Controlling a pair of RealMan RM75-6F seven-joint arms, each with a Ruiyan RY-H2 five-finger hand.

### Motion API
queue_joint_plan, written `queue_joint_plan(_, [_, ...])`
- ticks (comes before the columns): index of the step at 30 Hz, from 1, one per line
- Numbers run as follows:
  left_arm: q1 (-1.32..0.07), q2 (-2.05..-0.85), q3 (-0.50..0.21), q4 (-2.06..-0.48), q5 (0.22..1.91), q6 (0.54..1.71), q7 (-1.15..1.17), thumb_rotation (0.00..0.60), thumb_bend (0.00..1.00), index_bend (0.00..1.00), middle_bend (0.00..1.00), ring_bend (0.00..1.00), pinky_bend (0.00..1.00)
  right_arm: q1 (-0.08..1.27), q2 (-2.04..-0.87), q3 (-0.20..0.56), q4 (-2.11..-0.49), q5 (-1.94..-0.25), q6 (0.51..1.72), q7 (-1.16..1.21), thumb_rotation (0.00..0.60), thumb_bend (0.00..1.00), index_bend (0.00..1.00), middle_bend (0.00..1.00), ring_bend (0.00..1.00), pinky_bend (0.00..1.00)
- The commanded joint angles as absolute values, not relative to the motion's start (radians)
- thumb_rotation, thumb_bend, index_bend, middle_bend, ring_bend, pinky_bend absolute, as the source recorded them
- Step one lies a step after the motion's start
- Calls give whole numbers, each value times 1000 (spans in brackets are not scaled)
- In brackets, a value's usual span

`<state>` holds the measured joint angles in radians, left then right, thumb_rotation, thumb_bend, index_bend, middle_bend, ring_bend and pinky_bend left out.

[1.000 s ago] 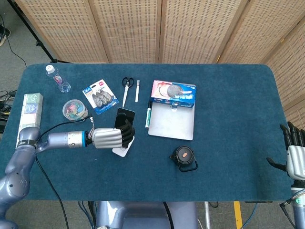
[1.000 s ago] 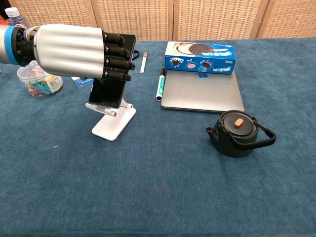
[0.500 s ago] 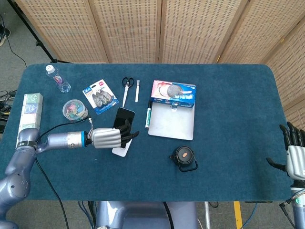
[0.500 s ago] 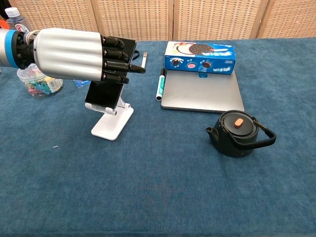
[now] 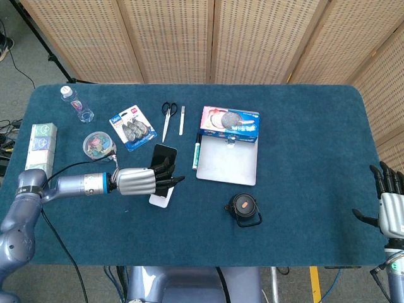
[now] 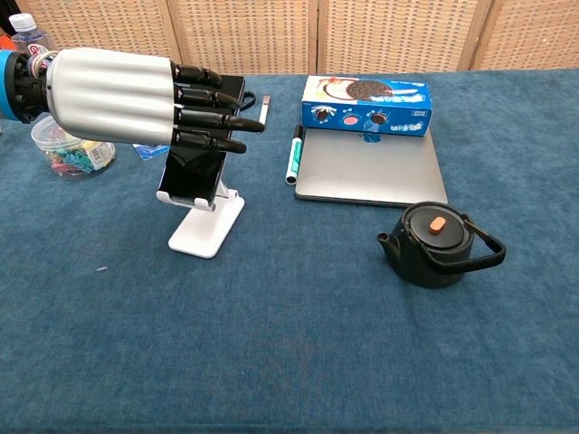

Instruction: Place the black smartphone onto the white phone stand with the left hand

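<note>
The black smartphone (image 5: pixel 165 153) (image 6: pixel 194 175) leans upright on the white phone stand (image 5: pixel 160 200) (image 6: pixel 208 227), its lower edge on the stand's lip. My left hand (image 5: pixel 142 182) (image 6: pixel 127 95) hovers at the phone's left side. Its dark fingers (image 6: pixel 210 122) stretch out straight across the upper part of the screen, apart and gripping nothing. My right hand (image 5: pixel 390 205) shows only in the head view, at the table's far right edge, with fingers spread and nothing in it.
A black teapot (image 5: pixel 243 208) (image 6: pixel 437 242) stands right of the stand. A grey laptop (image 6: pixel 371 167), a blue cookie box (image 6: pixel 366 104) and a green marker (image 6: pixel 293 155) lie behind it. Scissors (image 5: pixel 168 113), a blister pack (image 5: pixel 131 129), a clip jar (image 6: pixel 68 145) and a bottle (image 5: pixel 76 104) sit further back left.
My left hand's fingers have uncurled from the phone and now point straight out. The hand has drawn back slightly to the left, leaving the phone on the stand.
</note>
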<state>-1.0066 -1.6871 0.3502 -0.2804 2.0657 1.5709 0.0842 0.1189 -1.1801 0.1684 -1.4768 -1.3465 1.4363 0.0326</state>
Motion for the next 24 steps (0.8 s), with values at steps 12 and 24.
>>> queue_joint_plan(12, [-907, -1518, 235, -574, 1934, 1801, 12, 600, 0, 0, 0, 7, 162, 116, -1169, 159, -1499, -1365, 1439, 39, 600, 0, 0, 0, 0, 0])
queue_joint_plan(24, [-561, -1214, 199, -1444, 1555, 1778, 41, 600, 0, 0, 0, 0, 4, 109, -1164, 145, -1520, -1409, 1478, 2, 600, 0, 0, 0, 0, 0])
